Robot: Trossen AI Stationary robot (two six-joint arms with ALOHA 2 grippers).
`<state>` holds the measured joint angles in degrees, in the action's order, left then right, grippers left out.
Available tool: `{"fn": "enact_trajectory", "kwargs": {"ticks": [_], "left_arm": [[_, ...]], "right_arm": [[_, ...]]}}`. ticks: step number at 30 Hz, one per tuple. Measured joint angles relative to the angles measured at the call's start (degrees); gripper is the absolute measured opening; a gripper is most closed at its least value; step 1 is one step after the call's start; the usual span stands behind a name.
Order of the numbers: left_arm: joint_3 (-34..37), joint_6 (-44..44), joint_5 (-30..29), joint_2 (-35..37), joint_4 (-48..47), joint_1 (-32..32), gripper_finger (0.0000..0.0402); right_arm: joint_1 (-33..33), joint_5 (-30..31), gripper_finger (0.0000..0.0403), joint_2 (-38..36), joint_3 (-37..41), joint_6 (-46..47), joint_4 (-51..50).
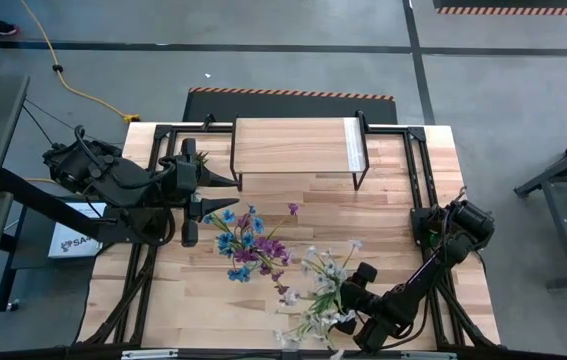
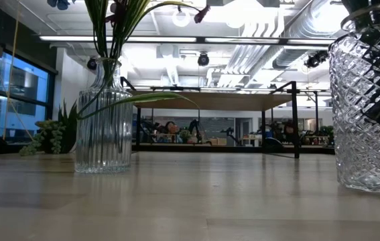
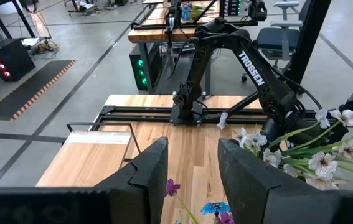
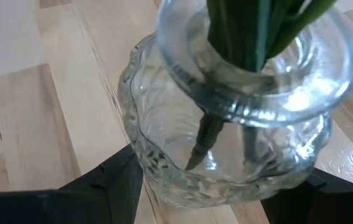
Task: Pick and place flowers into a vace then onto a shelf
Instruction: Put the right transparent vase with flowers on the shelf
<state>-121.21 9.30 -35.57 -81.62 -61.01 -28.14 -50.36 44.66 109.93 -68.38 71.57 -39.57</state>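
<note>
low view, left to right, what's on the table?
Small green potted plant → ribbed glass vase with stems in it → shelf, farther back → cut-glass vase at the right edge, with part of the right arm dark against it.

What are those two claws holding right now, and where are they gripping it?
The right gripper straddles the cut-glass vase's body, whether gripping is unclear. The left gripper holds nothing.

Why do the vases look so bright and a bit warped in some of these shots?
Low view: ceiling lights behind backlight the ribbed vase, and the cut-glass vase looms large at the edge. Right wrist view: that vase fills the frame, soft-focused, its glass bending the stems. High view: even light, faint shadows under the shelf.
</note>
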Motion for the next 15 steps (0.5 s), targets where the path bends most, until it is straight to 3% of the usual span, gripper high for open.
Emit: {"fn": "enact_trajectory", "kwargs": {"ticks": [15], "left_arm": [[0.00,-0.02,-0.02,0.00,0.00,0.02,0.0175]], "right_arm": [[-0.05,0.70,0.0244,0.00,0.00,0.22,0.02]]}}
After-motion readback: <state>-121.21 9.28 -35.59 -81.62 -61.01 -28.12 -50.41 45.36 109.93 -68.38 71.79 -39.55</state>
